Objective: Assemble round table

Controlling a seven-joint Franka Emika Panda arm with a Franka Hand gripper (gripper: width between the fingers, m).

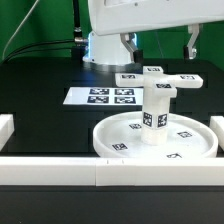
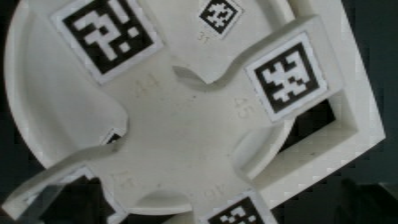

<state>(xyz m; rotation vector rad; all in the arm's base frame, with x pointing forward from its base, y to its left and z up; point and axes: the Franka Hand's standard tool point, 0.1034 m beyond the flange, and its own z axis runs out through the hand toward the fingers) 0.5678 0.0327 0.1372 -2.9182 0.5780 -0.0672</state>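
- So, round disc (image 1: 155, 140) lying flat on the black table (image 1: 40, 90), rim up, close to the white border bar (image 1: 60, 168) along the front edge.
- Short thick leg (image 1: 155, 115) standing upright in the middle of the disc, tags on its side.
- Cross-shaped base (image 1: 160, 80) perched on top of the leg, looks level, arms sticking out toward the exterior view's left and right, tags on the arms.
- Marker board (image 1: 108, 97) flat on the table behind the disc, toward the exterior view's left, well apart from it.
- Robot body (image 1: 140, 20) up at the back, above the base; gripper easy to pick out in the exterior view, two fingers hanging right of centre.
- Wrist view filled by the cross-shaped base (image 2: 196, 110) seen from straight above, disc (image 2: 45, 110) underneath, several tags (image 2: 285, 75) in sight.
- Fingertips clearly visible in the exterior view, the fingers are spread wide.
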